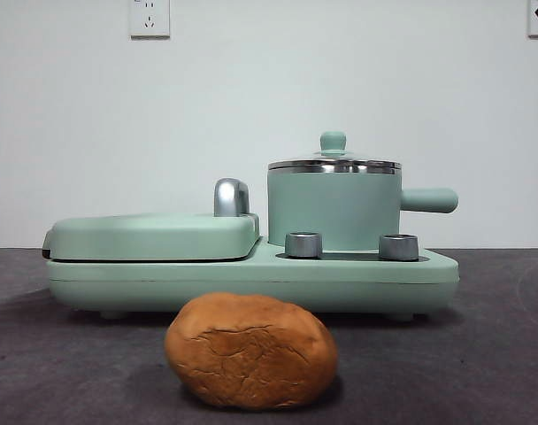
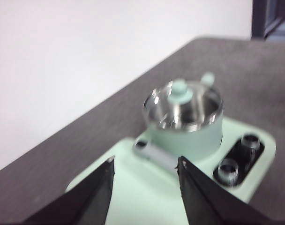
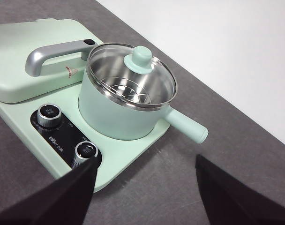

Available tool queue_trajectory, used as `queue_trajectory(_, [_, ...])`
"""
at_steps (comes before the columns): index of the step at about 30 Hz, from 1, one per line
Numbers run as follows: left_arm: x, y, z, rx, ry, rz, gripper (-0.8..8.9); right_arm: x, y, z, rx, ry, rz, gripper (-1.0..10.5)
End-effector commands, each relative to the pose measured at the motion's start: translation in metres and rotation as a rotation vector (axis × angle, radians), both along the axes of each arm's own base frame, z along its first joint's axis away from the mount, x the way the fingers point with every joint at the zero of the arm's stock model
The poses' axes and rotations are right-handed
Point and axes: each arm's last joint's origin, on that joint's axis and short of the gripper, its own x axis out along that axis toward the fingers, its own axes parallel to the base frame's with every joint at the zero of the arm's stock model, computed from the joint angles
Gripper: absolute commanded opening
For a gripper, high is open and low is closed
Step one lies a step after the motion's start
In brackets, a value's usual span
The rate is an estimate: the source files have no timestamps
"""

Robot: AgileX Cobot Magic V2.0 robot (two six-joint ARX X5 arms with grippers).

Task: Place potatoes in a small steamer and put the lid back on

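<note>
The orange-brown potato [image 1: 250,351] lies on the dark table in front of the appliance, near the camera. The small steamer [image 1: 334,211] [image 2: 184,133] [image 3: 116,110] stands on the appliance's right half with its stubby handle [image 1: 429,200] [image 3: 186,127] pointing right. The glass lid [image 1: 334,163] [image 2: 182,103] [image 3: 131,77] with its green knob [image 3: 139,58] sits on the steamer. My left gripper [image 2: 146,169] is open, above the griddle side, apart from the steamer. My right gripper [image 3: 145,168] is open, above the table near the steamer's handle. Only the tip of my right gripper shows in the front view.
The flat mint-green griddle [image 1: 152,235] with a chrome handle [image 1: 231,197] [image 3: 53,54] fills the appliance's left half. Two steel knobs [image 1: 303,244] [image 1: 398,247] sit in front of the steamer. A white wall stands behind the table.
</note>
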Motion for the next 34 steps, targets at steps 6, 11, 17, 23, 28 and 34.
queue_trajectory(6, [0.055, -0.047, -0.011, -0.098, 0.018, -0.091, 2.33, 0.0, 0.0, 0.005, 0.006, -0.017, -0.003, 3.3])
queue_trajectory(11, [0.09, -0.083, -0.025, -0.069, 0.057, -0.125, 3.18, 0.0, 0.0, 0.005, 0.025, -0.006, -0.01, 3.3])
queue_trajectory(17, [0.132, -0.128, -0.034, -0.039, 0.104, -0.168, 3.16, 0.0, 0.0, 0.005, 0.025, -0.006, -0.01, 3.3])
queue_trajectory(23, [0.165, -0.172, -0.041, -0.03, 0.117, -0.222, 3.15, 0.0, 0.0, 0.005, 0.025, -0.006, -0.01, 3.3])
queue_trajectory(28, [0.184, -0.198, -0.055, -0.016, 0.128, -0.248, 3.15, 0.0, 0.0, 0.005, 0.025, -0.007, -0.01, 3.3])
queue_trajectory(34, [0.202, -0.212, -0.072, -0.005, 0.149, -0.249, 3.15, 0.0, 0.0, 0.005, 0.025, -0.007, -0.01, 3.3])
